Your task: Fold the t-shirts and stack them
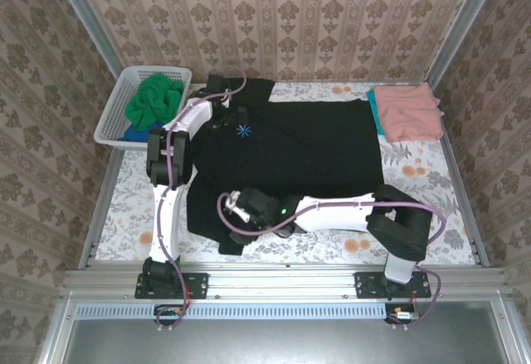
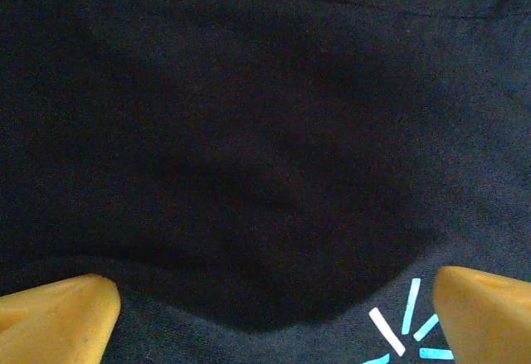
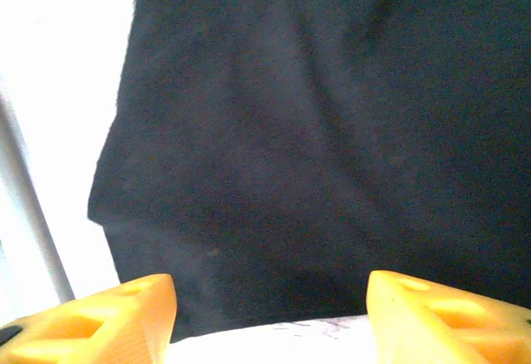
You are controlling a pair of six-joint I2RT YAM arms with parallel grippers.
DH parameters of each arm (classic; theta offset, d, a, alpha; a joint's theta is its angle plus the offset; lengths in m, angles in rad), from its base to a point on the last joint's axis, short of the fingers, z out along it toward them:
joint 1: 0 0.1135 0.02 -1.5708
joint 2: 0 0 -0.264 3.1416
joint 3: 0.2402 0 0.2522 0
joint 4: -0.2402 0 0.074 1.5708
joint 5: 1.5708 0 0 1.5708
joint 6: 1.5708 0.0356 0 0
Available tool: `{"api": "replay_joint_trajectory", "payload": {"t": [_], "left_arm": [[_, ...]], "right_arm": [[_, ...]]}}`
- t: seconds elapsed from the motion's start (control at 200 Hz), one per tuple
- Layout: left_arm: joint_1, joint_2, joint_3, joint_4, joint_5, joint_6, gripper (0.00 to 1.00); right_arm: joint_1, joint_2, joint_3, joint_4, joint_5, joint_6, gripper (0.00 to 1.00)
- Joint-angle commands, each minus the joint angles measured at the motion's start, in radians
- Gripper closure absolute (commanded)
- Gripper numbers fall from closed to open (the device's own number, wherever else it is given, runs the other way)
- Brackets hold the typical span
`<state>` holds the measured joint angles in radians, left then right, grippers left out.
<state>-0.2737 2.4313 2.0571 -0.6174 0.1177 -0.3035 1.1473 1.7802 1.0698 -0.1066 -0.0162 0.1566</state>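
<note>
A black t-shirt (image 1: 315,148) with a small blue starburst print (image 1: 243,130) lies spread over the middle of the table. My left gripper (image 1: 226,103) hovers over its far left part, open, both yellow fingers (image 2: 58,318) apart above the dark cloth (image 2: 265,132) and the print (image 2: 406,331) by the right finger. Low over the shirt's near left corner is my right gripper (image 1: 236,210), open, with the hem (image 3: 274,314) and white tabletop between its fingers (image 3: 431,314). A folded salmon pink tee (image 1: 408,111) rests on a teal one (image 1: 376,109) at the back right.
A white lattice basket (image 1: 112,119) at the back left holds a bright green tee (image 1: 155,99) over a blue one (image 1: 133,135). Metal frame rails (image 1: 99,190) run along the table's sides and the near edge. Floral tablecloth (image 1: 415,173) shows to the right of the black shirt.
</note>
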Motion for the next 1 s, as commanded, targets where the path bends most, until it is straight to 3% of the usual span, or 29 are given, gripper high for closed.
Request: {"api": "replay_joint_trajectory", "payload": {"t": [0.0, 0.34, 0.545, 0.655, 0.895, 0.995], "left_arm": [[0.005, 0.057, 0.003, -0.056, 0.065, 0.023, 0.0], [0.021, -0.106, -0.181, 0.042, 0.146, -0.006, 0.0], [0.088, -0.327, -0.347, 0.107, 0.253, -0.05, 0.0], [0.137, -0.459, -0.453, 0.147, 0.295, -0.065, 0.0], [0.223, -0.758, -0.671, 0.169, 0.287, -0.087, 0.0], [0.272, -0.92, -0.814, 0.208, 0.264, -0.113, 0.0]], "right_arm": [[0.054, 0.039, 0.045, 0.055, -0.018, -0.076, 0.34], [0.097, 0.176, 0.182, 0.113, 0.021, -0.167, 0.33], [0.097, 0.262, 0.239, 0.104, 0.016, -0.221, 0.43], [0.096, 0.269, 0.253, 0.078, 0.023, -0.247, 0.53], [0.092, 0.179, 0.251, 0.039, 0.011, -0.256, 0.99], [0.091, 0.125, 0.241, 0.021, -0.009, -0.237, 1.0]]}}
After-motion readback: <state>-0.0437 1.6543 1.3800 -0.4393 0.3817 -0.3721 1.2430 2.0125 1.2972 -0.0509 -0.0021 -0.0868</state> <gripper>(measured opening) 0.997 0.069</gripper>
